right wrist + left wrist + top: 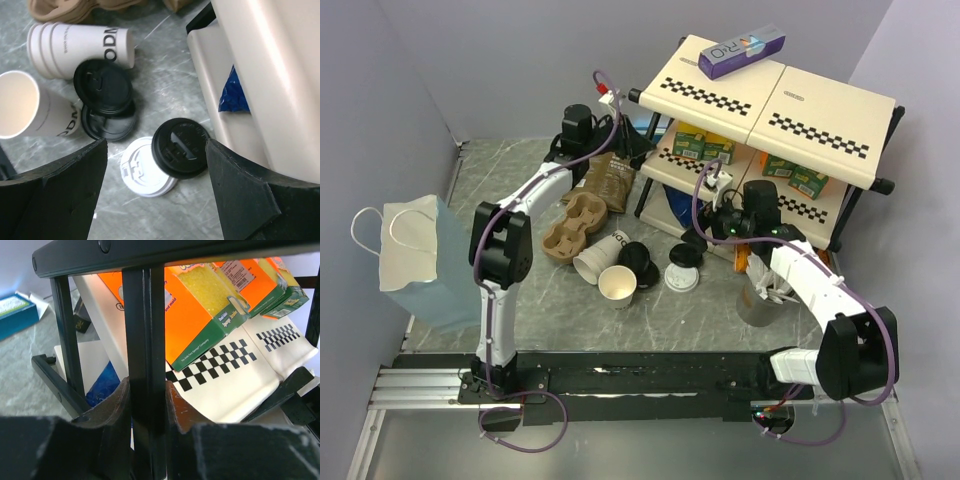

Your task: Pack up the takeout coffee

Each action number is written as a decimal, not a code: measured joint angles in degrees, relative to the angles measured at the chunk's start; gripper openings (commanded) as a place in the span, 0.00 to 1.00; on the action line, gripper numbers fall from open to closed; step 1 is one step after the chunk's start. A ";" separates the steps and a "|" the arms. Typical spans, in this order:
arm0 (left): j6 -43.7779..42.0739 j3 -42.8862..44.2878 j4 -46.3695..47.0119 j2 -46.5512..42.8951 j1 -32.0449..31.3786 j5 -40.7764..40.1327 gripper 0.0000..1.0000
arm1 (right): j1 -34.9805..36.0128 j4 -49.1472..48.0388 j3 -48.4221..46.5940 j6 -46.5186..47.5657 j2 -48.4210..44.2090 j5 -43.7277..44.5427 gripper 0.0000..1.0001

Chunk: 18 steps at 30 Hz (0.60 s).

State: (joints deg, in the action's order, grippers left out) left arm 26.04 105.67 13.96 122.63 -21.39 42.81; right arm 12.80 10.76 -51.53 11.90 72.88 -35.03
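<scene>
1. The left gripper (147,400) is clenched on a black metal upright (144,325) of the cream shelf rack (820,110). Its two dark fingers (107,415) press against either side of the bar, and nothing else is between them.
2. Behind that bar, the left wrist view shows orange-and-green sponge boxes (200,315) leaning over a cream shelf with a black checker strip.
3. The right gripper (156,150) is spread wide and carries nothing. Its fingers (55,195) fill the lower corners of the right wrist view and hang above the loose lids, not visibly touching any of them.
4. The takeout coffee lies in pieces on the grey marbled table (570,320), between the two arms and in front of the rack.
5. A stack of white paper cups on its side (82,42) shows dark "ODM" lettering and lies just beside a brown moulded-pulp carrier (570,225).
6. Another white paper cup standing mouth up (22,107) shows its tan inside. The cups are uncovered.
7. Two round black plastic lids (102,85) overlap each other and rest against the cups.
8. A third black lid (181,147) lies partly over a white plastic lid (142,172), near the foot of the rack.
9. A pale blue paper bag with white handles (420,255) sits at the table's left edge, well apart from the cups.
</scene>
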 measured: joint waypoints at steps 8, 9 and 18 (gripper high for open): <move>2.23 7.72 2.23 6.38 -0.11 1.03 0.01 | -0.11 -1.07 -2.38 0.94 3.08 3.06 0.86; 2.38 8.41 2.47 6.91 -0.15 1.01 0.01 | -0.11 -1.07 -2.78 1.09 3.48 3.37 0.86; 2.71 12.35 3.65 9.99 -0.63 0.44 0.66 | -0.11 -0.35 -6.08 2.21 5.35 5.25 0.87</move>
State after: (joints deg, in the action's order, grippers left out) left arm 28.75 118.02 17.61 132.62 -22.02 43.24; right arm 12.69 10.41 -57.60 14.11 78.24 -29.78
